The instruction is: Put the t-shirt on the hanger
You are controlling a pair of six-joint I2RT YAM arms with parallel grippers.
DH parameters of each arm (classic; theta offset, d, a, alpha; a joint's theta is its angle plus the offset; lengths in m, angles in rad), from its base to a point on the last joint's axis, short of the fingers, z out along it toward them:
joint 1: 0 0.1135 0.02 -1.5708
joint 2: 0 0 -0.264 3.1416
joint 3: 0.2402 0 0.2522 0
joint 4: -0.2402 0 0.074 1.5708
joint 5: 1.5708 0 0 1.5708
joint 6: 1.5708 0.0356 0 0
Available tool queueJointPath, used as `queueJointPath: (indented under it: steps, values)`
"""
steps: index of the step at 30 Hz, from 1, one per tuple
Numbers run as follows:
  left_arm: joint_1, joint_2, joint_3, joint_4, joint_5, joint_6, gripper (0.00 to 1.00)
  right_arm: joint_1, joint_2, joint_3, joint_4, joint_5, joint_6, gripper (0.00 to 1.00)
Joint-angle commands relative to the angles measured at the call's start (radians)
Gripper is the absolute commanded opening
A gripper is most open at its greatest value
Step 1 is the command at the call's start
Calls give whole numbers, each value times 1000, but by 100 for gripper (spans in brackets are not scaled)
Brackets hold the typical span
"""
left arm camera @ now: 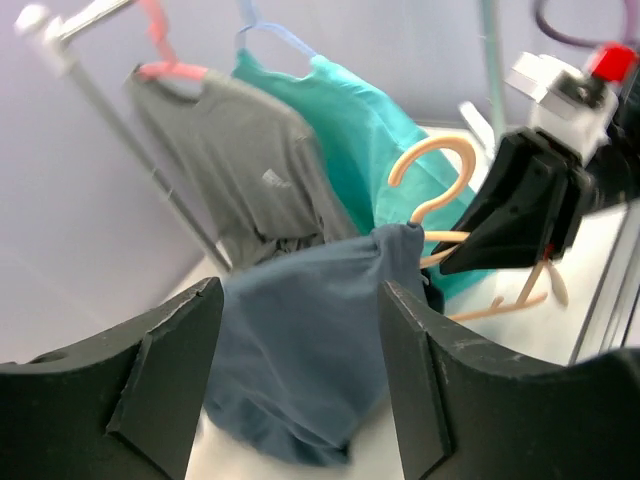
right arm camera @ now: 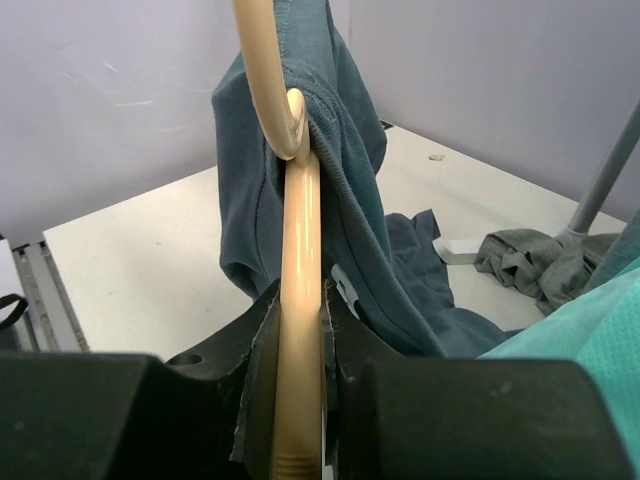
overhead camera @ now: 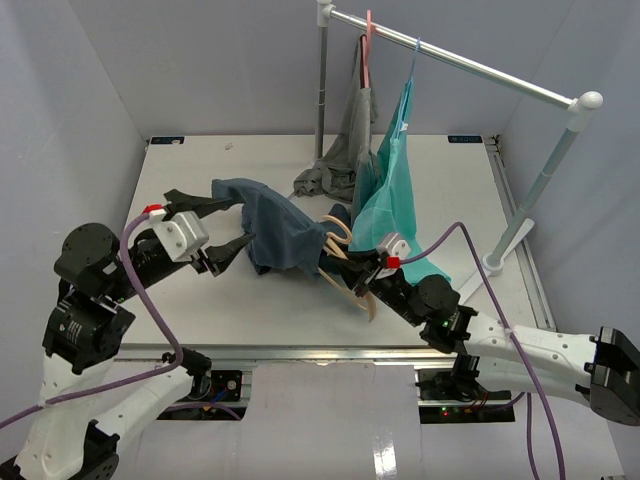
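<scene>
The dark slate-blue t-shirt (overhead camera: 278,225) is draped over one end of the tan hanger (overhead camera: 333,262), lifted off the table in mid-scene. My right gripper (overhead camera: 366,280) is shut on the hanger's bar (right arm camera: 300,260). In the right wrist view the t-shirt (right arm camera: 345,190) hangs over the hanger just beyond the jaws, its white label (right arm camera: 346,287) showing. My left gripper (overhead camera: 244,221) is open at the shirt's left edge and holds nothing. In the left wrist view the t-shirt (left arm camera: 300,350) lies just beyond the open fingers (left arm camera: 170,370), with the hanger's hook (left arm camera: 432,172) behind.
A clothes rail (overhead camera: 460,60) crosses the back right on two posts, with a foot (overhead camera: 495,264) on the table. A grey garment (overhead camera: 352,140) on a pink hanger and a teal-green garment (overhead camera: 395,195) on a blue hanger hang from it, reaching the table behind the hanger.
</scene>
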Motion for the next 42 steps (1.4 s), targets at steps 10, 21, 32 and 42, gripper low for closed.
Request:
queueJointPath:
  steps: [10,21,32,42]
  values:
    - [-8,391,275,-357,473,437,72,0,-165,-67,7,-208,0,8]
    - [-85,378,157,-389,499,463,73,0,-159,-74,0,-215,2,8]
    - [-132,382,13,-266,422,453,75,-1,-170,-74,-18,-228,2,8]
    - [-156,418,-37,-205,426,416,74,0,-144,-50,-32,-244,2,8]
